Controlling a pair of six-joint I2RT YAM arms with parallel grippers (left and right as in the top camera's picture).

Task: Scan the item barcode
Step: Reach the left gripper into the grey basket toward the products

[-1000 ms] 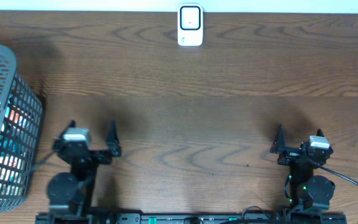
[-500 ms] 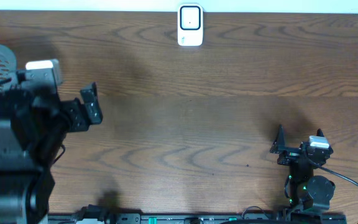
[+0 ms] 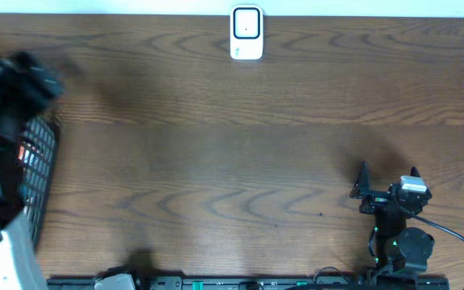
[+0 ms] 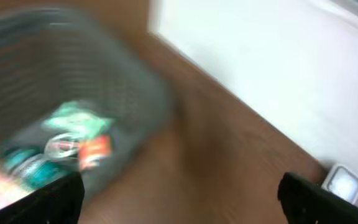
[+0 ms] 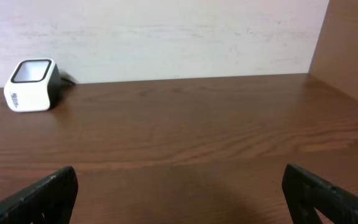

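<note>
**Both pincers wide open, items in the basket**

The left gripper (image 4: 179, 196) has its jaws wide apart and empty. It is blurred above the grey mesh basket (image 4: 114, 81), where colourful packets (image 4: 73, 140) lie. The right gripper (image 3: 389, 173) is equally spread and empty, low over the wooden table (image 3: 216, 161) near its front edge. The white barcode scanner (image 3: 246, 33) stands at the far edge, well apart from both.

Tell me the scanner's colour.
The scanner is white with black trim, clearest in the right wrist view.
</note>
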